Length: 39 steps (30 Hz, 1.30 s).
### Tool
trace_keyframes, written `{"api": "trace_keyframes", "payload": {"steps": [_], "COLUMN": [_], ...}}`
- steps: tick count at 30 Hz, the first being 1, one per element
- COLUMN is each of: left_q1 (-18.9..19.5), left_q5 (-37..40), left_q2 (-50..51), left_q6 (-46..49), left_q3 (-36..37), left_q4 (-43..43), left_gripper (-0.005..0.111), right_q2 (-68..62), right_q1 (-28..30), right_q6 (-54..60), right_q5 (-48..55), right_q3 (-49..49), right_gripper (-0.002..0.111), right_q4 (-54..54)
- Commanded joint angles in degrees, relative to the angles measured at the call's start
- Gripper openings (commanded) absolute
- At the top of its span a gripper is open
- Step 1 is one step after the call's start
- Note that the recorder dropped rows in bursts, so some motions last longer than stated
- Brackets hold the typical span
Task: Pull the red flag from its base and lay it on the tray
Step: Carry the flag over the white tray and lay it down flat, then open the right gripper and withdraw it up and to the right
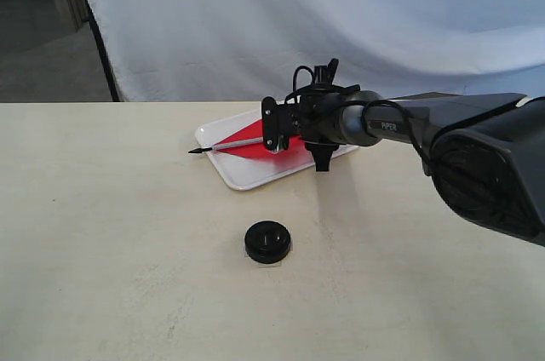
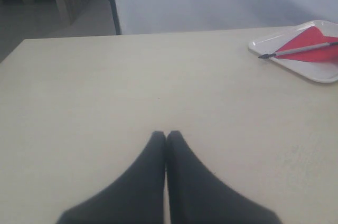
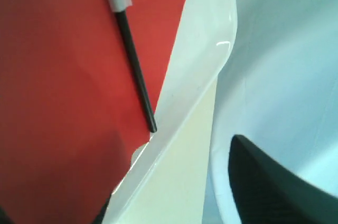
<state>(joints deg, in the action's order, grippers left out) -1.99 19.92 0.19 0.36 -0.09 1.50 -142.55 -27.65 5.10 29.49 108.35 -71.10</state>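
Cream desk (image 1: 102, 233): right gripper (image 1: 274, 134), partly open, hides part of the red flag (image 1: 249, 151) on the tray (image 1: 243, 175) near the far edge; base (image 1: 268, 242) mid-desk; left gripper (image 2: 166, 137) pinched closed

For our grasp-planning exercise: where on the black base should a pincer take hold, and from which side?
Take the base across its outer rim, coming straight down from above. It is a low round disc lying flat on the table with nothing near its sides, so opposite sides should offer equal hold at any angle.
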Motion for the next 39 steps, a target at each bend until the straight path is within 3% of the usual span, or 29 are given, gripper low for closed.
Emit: {"api": "trace_keyframes", "payload": {"steps": [1,3,8,9,16,18,23,26,31,39], "left_q1": [0.1,0.1,0.1,0.1,0.1,0.1,0.1,0.1,0.1,0.1], "left_q5": [-0.3,-0.3,-0.3,-0.3,-0.3,-0.3,-0.3,-0.3,-0.3,-0.3], "left_q2": [-0.2,-0.2,-0.2,-0.2,-0.2,-0.2,-0.2,-0.2,-0.2,-0.2], "left_q6": [-0.4,-0.4,-0.4,-0.4,-0.4,-0.4,-0.4,-0.4,-0.4,-0.4], "left_q3": [0.1,0.1,0.1,0.1,0.1,0.1,0.1,0.1,0.1,0.1], "left_q4": [0.1,0.1,0.1,0.1,0.1,0.1,0.1,0.1,0.1,0.1], "left_gripper": [0.000,0.000,0.000,0.000,0.000,0.000,0.000,0.000,0.000,0.000], "right_q2": [0.4,0.9,3.8,4.4,7.8,8.5,12.8,14.4,18.5,31.0], "right_q1": [-0.1,-0.4,-0.5,-0.5,-0.5,0.1,8.8,16.6,24.2,29.8], "right_q6": [-2.4,-2.4,-2.3,-2.2,-2.9,-8.8,-1.1,2.0,2.2,3.8], "right_q5": [2.8,5.1,6.2,7.0,17.9,20.0,26.7,33.1,37.6,34.4], "right_q3": [0.2,0.2,0.2,0.2,0.2,0.2,0.2,0.1,-2.9,-16.0], "right_gripper": [0.055,0.046,0.003,0.000,0.000,0.000,-0.001,-0.001,-0.001,-0.001], "right_q4": [0.8,1.2,11.8,13.8,21.1,26.2,59.8,73.8,77.2,77.1]}}
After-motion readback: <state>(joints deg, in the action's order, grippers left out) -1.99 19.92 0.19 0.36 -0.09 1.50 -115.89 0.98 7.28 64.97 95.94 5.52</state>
